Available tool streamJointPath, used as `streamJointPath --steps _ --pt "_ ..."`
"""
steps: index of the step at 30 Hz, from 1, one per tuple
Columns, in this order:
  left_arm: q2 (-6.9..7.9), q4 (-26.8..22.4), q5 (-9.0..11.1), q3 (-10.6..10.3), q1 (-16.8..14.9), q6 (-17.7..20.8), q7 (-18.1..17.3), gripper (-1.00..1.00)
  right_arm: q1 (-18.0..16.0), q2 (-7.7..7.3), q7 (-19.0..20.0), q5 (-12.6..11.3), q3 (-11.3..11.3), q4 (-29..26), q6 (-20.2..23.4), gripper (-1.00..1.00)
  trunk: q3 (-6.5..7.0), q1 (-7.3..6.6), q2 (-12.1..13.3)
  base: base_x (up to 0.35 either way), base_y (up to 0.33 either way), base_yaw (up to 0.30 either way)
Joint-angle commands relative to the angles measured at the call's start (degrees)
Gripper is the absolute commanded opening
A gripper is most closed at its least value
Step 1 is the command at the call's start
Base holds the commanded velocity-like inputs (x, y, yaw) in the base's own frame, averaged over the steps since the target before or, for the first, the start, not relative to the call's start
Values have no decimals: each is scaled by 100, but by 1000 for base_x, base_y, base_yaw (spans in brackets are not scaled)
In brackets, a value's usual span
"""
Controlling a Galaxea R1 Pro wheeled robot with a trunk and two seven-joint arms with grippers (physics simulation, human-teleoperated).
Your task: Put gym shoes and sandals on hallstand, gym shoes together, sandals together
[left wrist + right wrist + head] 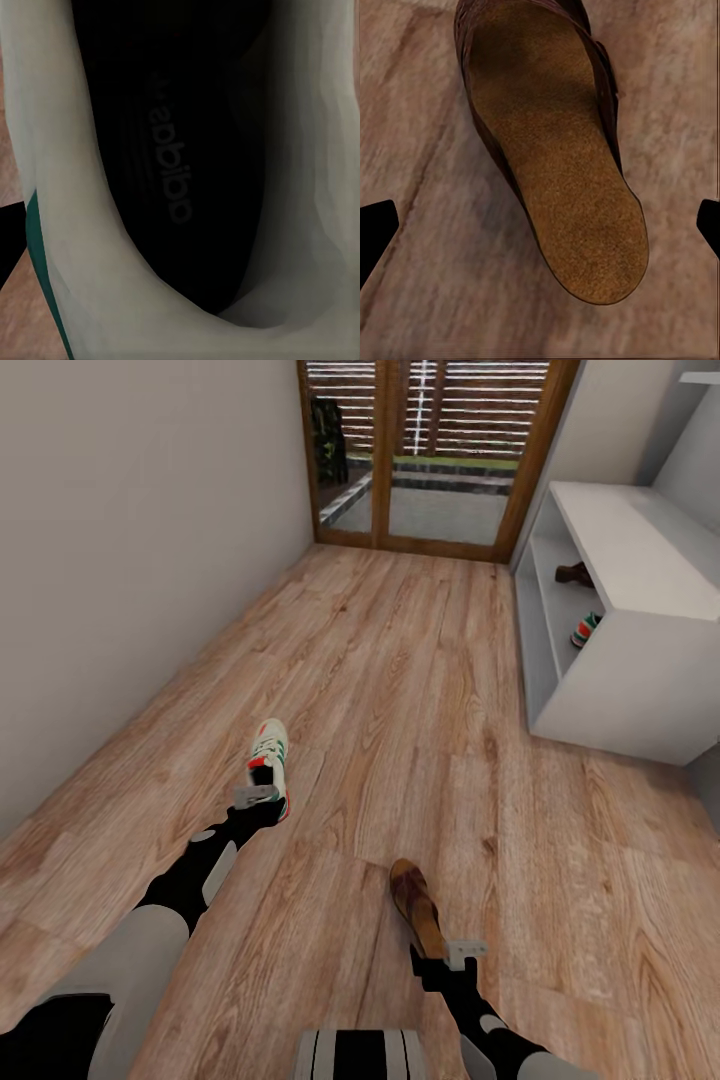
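In the corridor, my left gripper [262, 797] sits at the heel of a gym shoe [270, 755] on the corridor floor [400, 690]; my wrist camera looks straight into its dark insole, and I cannot tell whether my fingers are apart or clamped. My right gripper [452, 952] hovers at the heel of a sandal [417, 907], its fingers [376, 232] spread wide to either side. Ahead, the hallstand [640, 550] already shelters another sandal [574, 572] and another gym shoe [586, 630].
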Motion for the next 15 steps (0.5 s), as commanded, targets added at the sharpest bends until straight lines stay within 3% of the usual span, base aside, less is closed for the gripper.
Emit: streamJointPath --steps 1,15 --pt "0 -10 61 14 0 49 -30 -100 -3 0 24 -13 -5 6 -18 100 -9 -1 -1 0 0 -142" --pt "0 -10 64 14 -1 49 -30 -100 -3 0 18 -13 -5 6 -18 100 -65 4 -4 0 0 -26"
